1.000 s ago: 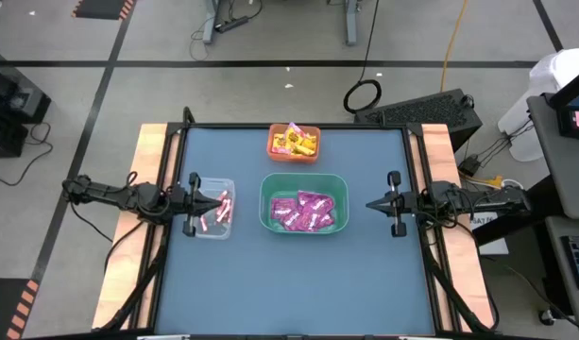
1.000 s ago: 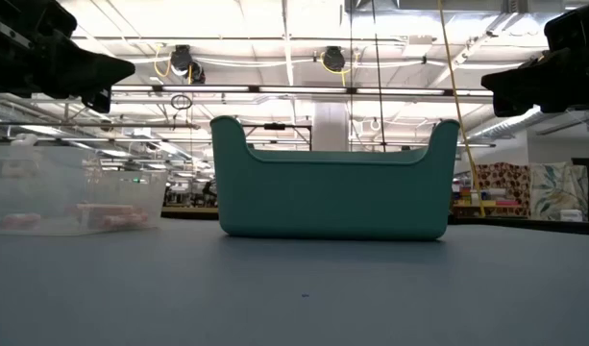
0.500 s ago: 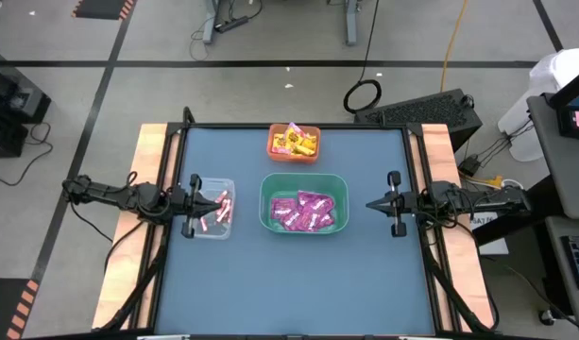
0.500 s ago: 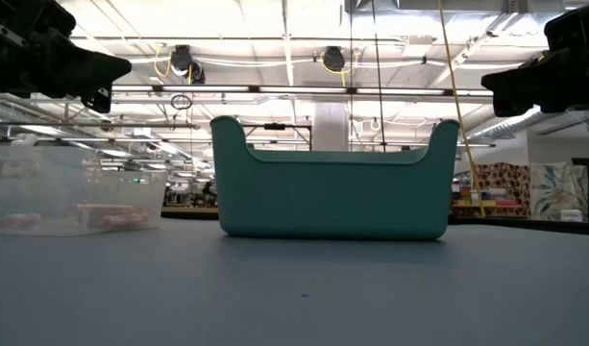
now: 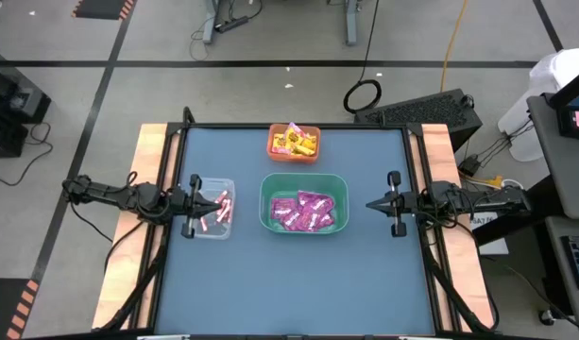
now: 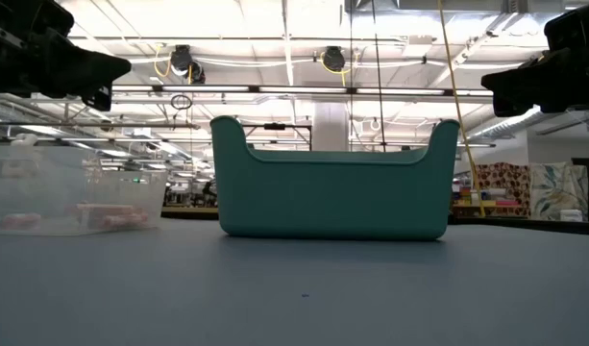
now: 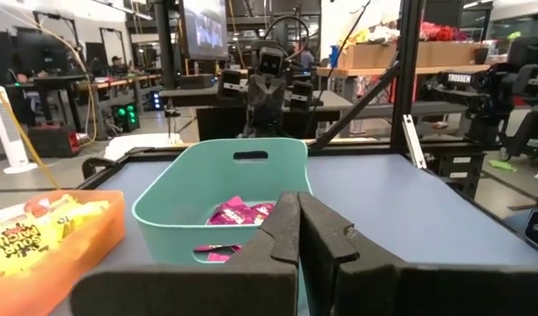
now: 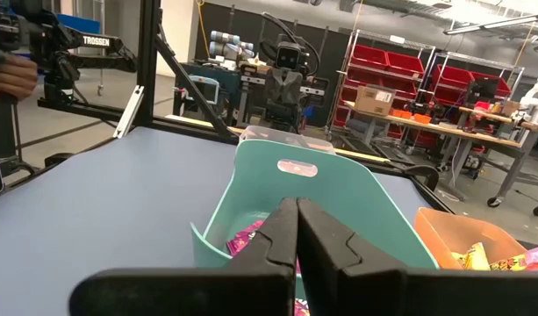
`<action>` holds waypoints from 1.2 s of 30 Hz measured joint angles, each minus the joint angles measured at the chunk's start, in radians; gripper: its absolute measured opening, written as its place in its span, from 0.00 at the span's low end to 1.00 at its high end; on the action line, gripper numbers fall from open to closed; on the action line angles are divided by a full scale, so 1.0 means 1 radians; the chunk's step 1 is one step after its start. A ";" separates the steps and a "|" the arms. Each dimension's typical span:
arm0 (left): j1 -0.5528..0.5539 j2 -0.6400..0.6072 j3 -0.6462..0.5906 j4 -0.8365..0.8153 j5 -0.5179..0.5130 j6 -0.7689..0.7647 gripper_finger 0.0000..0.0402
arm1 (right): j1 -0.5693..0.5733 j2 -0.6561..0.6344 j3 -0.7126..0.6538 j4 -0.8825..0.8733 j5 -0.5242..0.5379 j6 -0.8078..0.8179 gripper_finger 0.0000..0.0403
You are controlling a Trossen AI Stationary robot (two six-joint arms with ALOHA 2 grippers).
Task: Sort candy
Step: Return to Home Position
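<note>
The candy lies sorted in three bins. Magenta-pink packets (image 5: 306,212) fill the green bin (image 5: 266,200) at mid table. Yellow packets (image 5: 296,142) lie in the orange bin (image 5: 274,151) behind it. Pink-white sticks (image 5: 216,212) lie in the clear bin (image 5: 229,184) at the left. My left gripper (image 5: 220,201) hangs shut and level above the clear bin, pointing at the green bin. At the right, my right gripper (image 5: 369,204) is shut and level too, pointing at the green bin (image 8: 339,189) from the other side. Neither holds anything.
The blue table top (image 5: 298,283) stretches bare from the bins to the near edge. Wooden side rails (image 5: 149,142) run along both sides. Beyond the table stand shop benches, shelves and another robot (image 7: 269,83).
</note>
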 joint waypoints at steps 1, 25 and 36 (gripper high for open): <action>0.000 0.000 0.000 0.000 -0.002 0.006 0.00 | 0.000 0.000 0.000 0.000 0.000 0.000 0.00; 0.025 0.000 0.000 0.005 -0.030 -0.031 0.04 | 0.000 0.000 0.000 0.000 0.000 0.000 0.00; 0.025 0.000 0.000 0.006 -0.029 -0.031 0.05 | 0.000 0.000 0.000 0.000 0.000 0.000 0.00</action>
